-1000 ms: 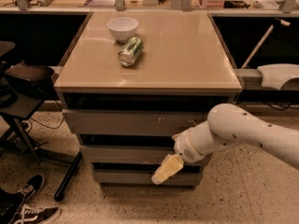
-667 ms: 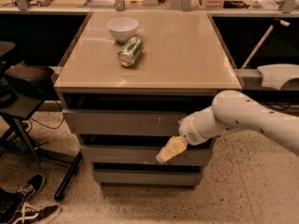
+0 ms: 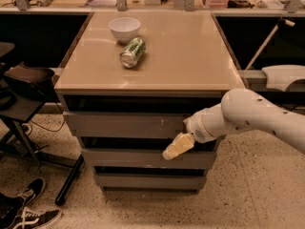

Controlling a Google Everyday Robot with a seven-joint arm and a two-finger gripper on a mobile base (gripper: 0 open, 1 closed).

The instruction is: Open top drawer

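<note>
Gripper [image 3: 177, 146] low at the right side of the grey cabinet, just beneath the top drawer [image 3: 119, 124].

The top drawer, its flat front marked by two pale scratches right of centre, sits directly under the tan tabletop [image 3: 190, 56] with a dark gap above it. The gripper slants down and left across the slot above the middle drawer front [image 3: 124, 159]; whether it is open or closed I cannot tell. A white bowl [image 3: 124, 28] and a green can [image 3: 132, 52] on its side rest left of centre on the tabletop.
</note>
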